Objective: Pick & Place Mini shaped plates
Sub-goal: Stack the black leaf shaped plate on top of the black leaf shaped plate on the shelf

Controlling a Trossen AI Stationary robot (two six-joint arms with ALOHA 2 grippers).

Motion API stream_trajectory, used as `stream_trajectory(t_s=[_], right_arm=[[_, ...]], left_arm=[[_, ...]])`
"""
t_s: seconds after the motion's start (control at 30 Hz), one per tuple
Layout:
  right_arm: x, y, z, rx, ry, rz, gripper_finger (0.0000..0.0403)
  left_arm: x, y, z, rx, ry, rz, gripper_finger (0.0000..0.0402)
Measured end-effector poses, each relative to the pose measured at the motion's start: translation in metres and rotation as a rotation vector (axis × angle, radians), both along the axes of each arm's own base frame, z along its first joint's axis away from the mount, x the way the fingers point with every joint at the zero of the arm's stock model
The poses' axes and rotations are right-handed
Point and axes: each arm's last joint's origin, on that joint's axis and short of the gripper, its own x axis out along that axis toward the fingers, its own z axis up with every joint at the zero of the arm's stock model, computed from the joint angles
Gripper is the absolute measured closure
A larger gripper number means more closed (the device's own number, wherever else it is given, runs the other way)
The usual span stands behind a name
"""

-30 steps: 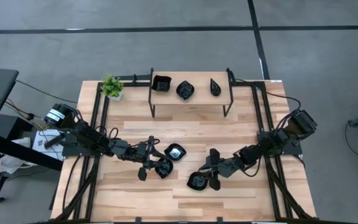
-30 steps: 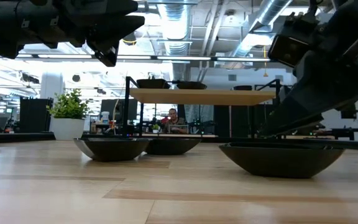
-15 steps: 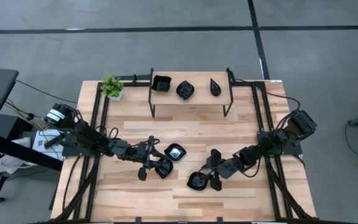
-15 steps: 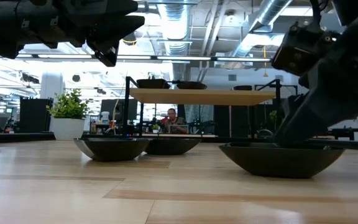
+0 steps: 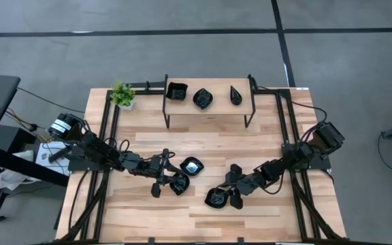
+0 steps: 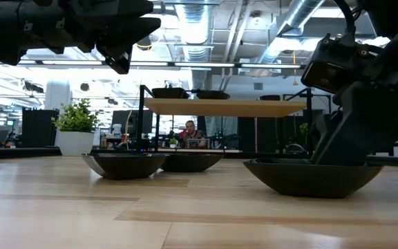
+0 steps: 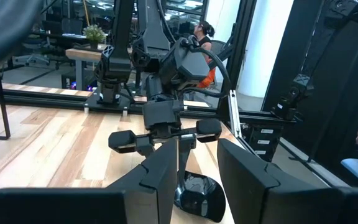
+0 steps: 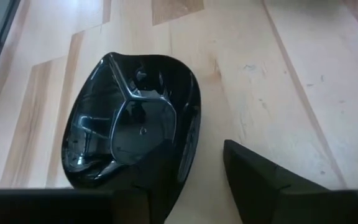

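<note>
- Mini shaped plates, glossy black, sit in two groups: three on the raised shelf (image 5: 209,109) at the far side of the worktop (image 5: 203,146), three down on the wood near the arms.
- On the shelf, seen from above: a square plate (image 5: 176,90), a rounded plate (image 5: 203,99) and a narrow leaf-shaped plate (image 5: 235,95), spaced in a row.
- On the worktop: one plate with a pale glint (image 5: 192,166) near the middle, one plate (image 5: 180,184) under the left arm's tip, and one plate (image 5: 216,198) at the right arm's tip.
- Right hand (image 5: 229,194) is low over that last plate (image 8: 132,127); its wrist view shows one finger over the plate's rim and the other finger (image 8: 260,180) on bare wood just beside it, with a gap between them, so the hand is parted astride the rim and not clenched.
- Left hand (image 5: 169,182) hangs above its plate (image 7: 199,194); its fingers (image 7: 160,177) stand apart with the plate seen between them, so it is released, grasping nothing.
- A small green potted plant (image 5: 122,94) stands at the far left corner of the worktop, beside the shelf.
- A person (image 6: 191,131) sits in the room beyond, seen under the shelf in the low view.
</note>
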Motion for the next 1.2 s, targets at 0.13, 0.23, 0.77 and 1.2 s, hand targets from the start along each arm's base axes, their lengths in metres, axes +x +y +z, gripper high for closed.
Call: stream_trajectory(t_s=[0.13,0.23,0.77,1.2], right_arm=[[0.0,-0.0001,0.0,-0.003,0.0,0.002,0.0282],[0.0,-0.0001,0.0,-0.003,0.0,0.002,0.0296],[0.001,-0.0019,0.0002,-0.01,-0.003,0.001,0.0359],[0.0022,-0.0048,0.0064,-0.003,-0.022,0.014,0.0398]], left_arm=[[0.0,0.0,0.0,0.0,0.0,0.0,0.0285],[0.0,0.0001,0.0,0.0,0.0,0.0,0.0285],[0.0,0.0,0.0,0.0,0.0,0.0,0.0285],[0.0,0.0,0.0,0.0,0.0,0.0,0.0285]])
